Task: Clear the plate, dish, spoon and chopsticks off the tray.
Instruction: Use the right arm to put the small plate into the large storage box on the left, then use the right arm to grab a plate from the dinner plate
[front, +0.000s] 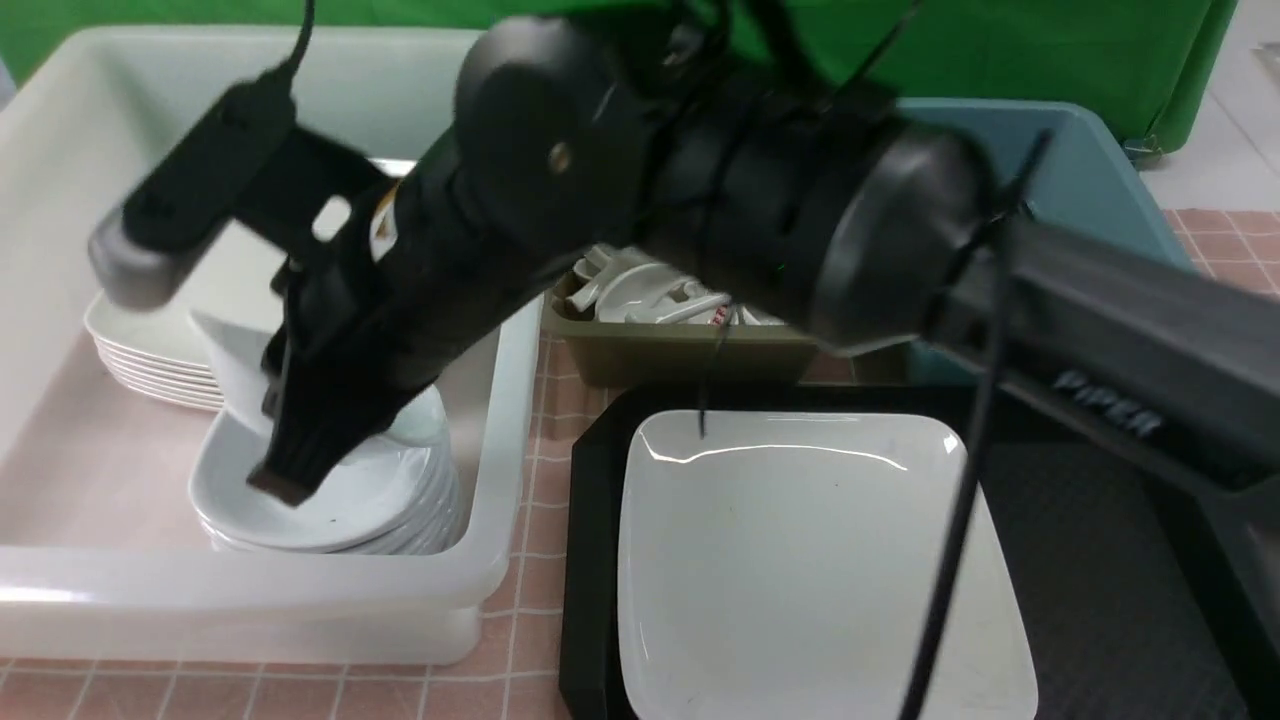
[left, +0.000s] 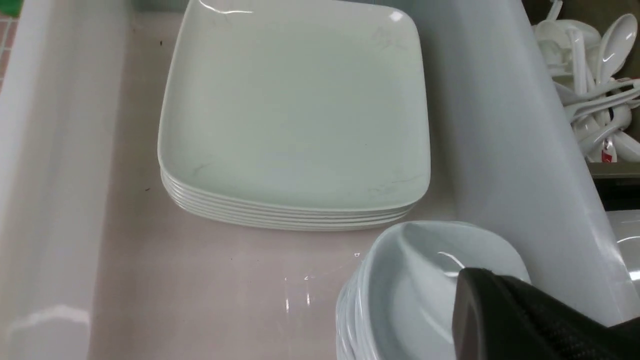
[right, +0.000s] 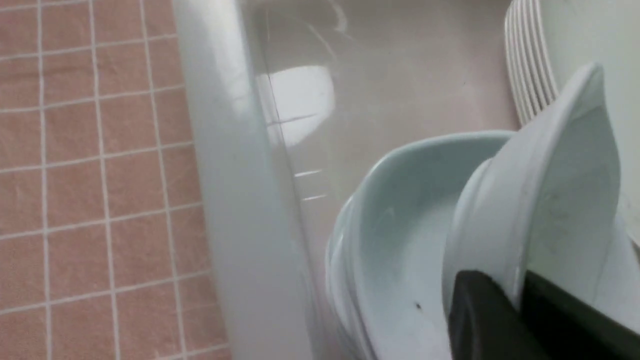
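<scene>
My right arm reaches across into the white tub (front: 495, 470). Its gripper (front: 285, 480) (right: 517, 292) is shut on the rim of the small white dish (front: 232, 365) (right: 565, 200). The dish hangs tilted on edge just above a stack of like dishes (front: 340, 505) (right: 400, 225). The large square plate (front: 820, 570) lies on the black tray (front: 1100, 560). A spoon with red marks (front: 718, 316) (left: 607, 150) lies among white spoons in the olive tub. The chopsticks are out of view. My left gripper (left: 467, 282) is shut and empty beside the dish stack (left: 410, 285).
A pile of square plates (front: 150, 350) (left: 295, 115) sits at the back of the white tub. The olive tub (front: 680, 355) stands behind the tray and a blue tub (front: 1080, 170) at the back right. Pink checked cloth (right: 100, 175) covers the table.
</scene>
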